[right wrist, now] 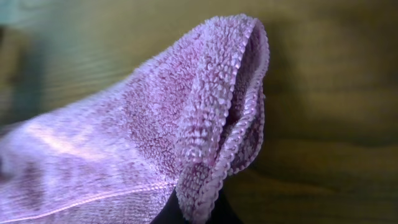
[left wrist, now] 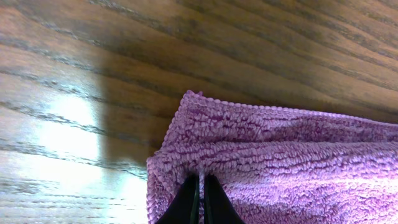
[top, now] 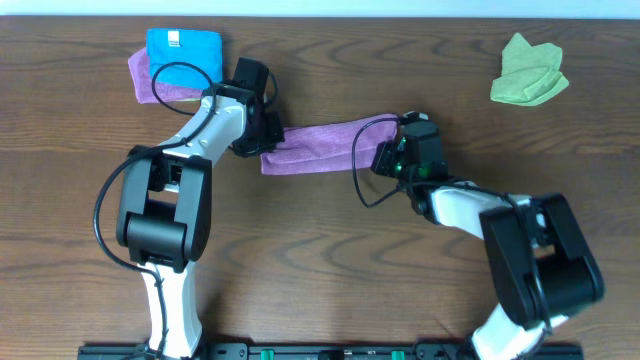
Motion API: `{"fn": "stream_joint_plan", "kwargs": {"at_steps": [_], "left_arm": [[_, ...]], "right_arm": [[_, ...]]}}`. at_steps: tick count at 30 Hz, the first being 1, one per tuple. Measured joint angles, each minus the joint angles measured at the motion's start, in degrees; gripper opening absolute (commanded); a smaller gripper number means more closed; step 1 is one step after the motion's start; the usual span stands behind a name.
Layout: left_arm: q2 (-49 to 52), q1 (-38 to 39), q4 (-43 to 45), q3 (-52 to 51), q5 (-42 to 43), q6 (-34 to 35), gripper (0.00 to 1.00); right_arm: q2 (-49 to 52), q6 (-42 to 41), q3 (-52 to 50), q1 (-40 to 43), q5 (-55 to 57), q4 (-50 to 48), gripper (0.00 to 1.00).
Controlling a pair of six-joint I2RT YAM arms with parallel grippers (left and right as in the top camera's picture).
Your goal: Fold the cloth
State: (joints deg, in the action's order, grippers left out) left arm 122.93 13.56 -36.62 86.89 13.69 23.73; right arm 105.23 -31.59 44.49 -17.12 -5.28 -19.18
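The left gripper (left wrist: 199, 198) has its dark fingers (left wrist: 184, 203) pressed nearly together, pinching the face of a fuzzy purple microfibre cloth (left wrist: 283, 158) close to one of its corners. In the overhead view this gripper (top: 264, 141) sits at the cloth's left end. The right gripper (right wrist: 195, 215) is clamped on the opposite end, where the cloth (right wrist: 124, 140) stands up from the fingers in a folded loop, its beaded edge curling over on itself; only the dark tips show beneath the pile. From above, the right gripper (top: 387, 156) meets the cloth's right end.

The purple cloth (top: 318, 146) lies as a long narrow band on the dark wood-grain table (top: 320, 260), stretched between the two grippers, its right end a little farther from the robot than its left.

Beyond the cloth's left end, well apart from it, a folded bright blue cloth (top: 184, 54) rests on a second purple cloth (top: 140, 76). Well off past the right end lies a crumpled lime-green cloth (top: 528, 72).
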Motion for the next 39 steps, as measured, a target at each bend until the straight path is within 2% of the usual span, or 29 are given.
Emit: {"fn": "stream_joint_plan", "kwargs": {"at_steps": [10,21,33,39], "left_arm": [[0.0,0.0,0.63,0.0,2.4,0.83,0.06],[0.0,0.0,1.33,1.31,3.28,1.55,0.06],[0.0,0.0,1.33,1.31,3.98,1.57,0.06],[0.0,0.0,1.38,1.31,3.98,1.57,0.06]], "right_arm": [[-7.23,5.11,0.13,-4.33,0.61,1.62,0.01],[-7.23,11.41,7.58,-11.41,1.53,9.18,0.01],[-7.15,13.84,10.51,-14.16,2.78,9.88,0.01],[-4.15,15.56,15.98,-15.78,2.95,12.57,0.01]]}}
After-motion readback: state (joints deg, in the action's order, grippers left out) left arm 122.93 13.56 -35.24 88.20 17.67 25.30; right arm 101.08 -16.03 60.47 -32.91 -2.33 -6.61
